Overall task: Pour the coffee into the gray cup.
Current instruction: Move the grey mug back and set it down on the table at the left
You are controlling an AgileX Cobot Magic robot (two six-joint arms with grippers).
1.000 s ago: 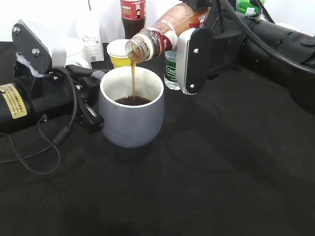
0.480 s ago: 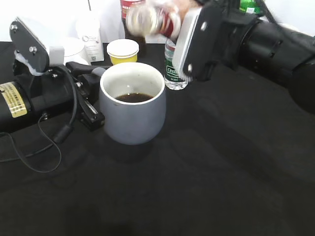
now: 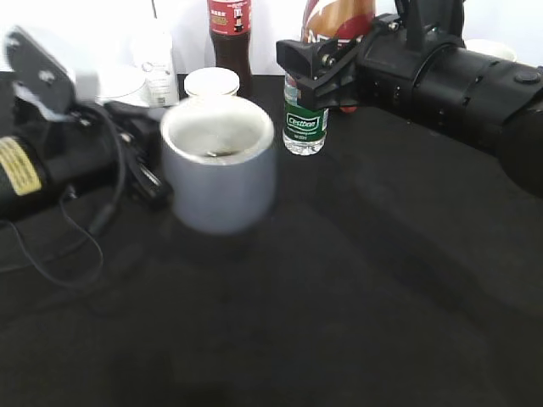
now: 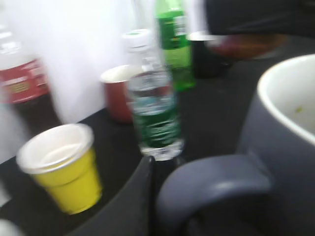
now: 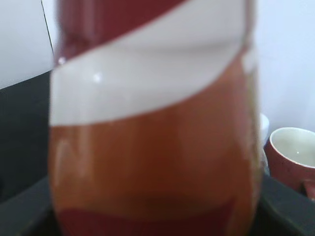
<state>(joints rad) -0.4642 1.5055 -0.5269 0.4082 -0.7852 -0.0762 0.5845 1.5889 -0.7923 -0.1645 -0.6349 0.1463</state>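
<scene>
The gray cup (image 3: 218, 170) is left of centre in the air above the black table, blurred, with a little brown liquid at its bottom. My left gripper (image 3: 151, 165) is shut on its loop handle (image 4: 216, 182); one black finger (image 4: 140, 196) lies against the handle, and the cup's wall (image 4: 285, 142) fills the right of the left wrist view. My right gripper (image 3: 327, 64) is shut on the coffee bottle (image 3: 338, 19), held upright at the back, above and right of the cup. The bottle's red, white and orange label (image 5: 152, 123) fills the right wrist view.
A green-labelled water bottle (image 3: 305, 127) stands just below my right gripper. At the back are a yellow cup (image 3: 212, 82), a cola bottle (image 3: 230, 30) and a white carton (image 3: 157, 68). The left wrist view also shows a red mug (image 4: 118, 91) and a green bottle (image 4: 172, 44).
The coffee bottle has swung from its pouring tilt back to upright and away from the cup; the stream has stopped. The cup and left arm have shifted slightly left and up.
</scene>
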